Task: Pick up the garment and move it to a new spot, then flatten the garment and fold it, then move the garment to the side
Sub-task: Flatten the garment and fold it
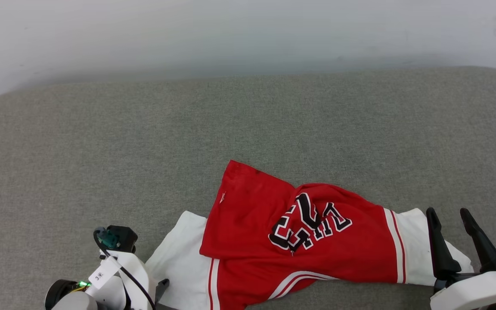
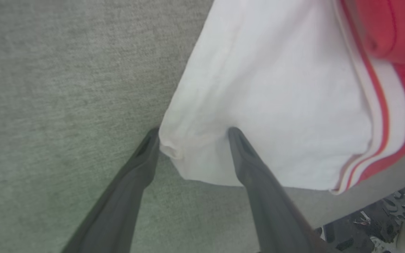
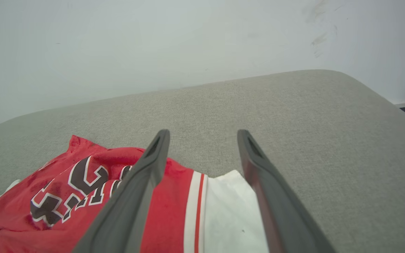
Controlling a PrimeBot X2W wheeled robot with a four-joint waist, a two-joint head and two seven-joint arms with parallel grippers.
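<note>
We see the garment [image 1: 299, 241] lying crumpled on the grey padded surface [image 1: 248, 129], low in the head view from about 7 o'clock round to 4 o'clock. Its red body is rumpled in the middle, with the black numerals facing up and partly creased. One white sleeve spreads out at the 7 o'clock end and the other at the 4 o'clock end, each bordered by red-and-white striped trim. In its own wrist view the left gripper [image 2: 192, 131] is spread wide and grasps nothing. Its two dark fingers straddle the corner of the white sleeve: one fingertip [image 2: 152, 135] sits right against the rolled hem, and the other lies over the white cloth (we cannot tell whether it presses down or just hovers). The right gripper [image 3: 203, 133] is parted about as widely and is also empty. Its fingers point toward 12 o'clock, over the far white sleeve and the striped trim beside it, and we cannot tell if they touch the fabric. Beyond the surface, at 12 o'clock, stands a pale wall [image 1: 248, 30].
</note>
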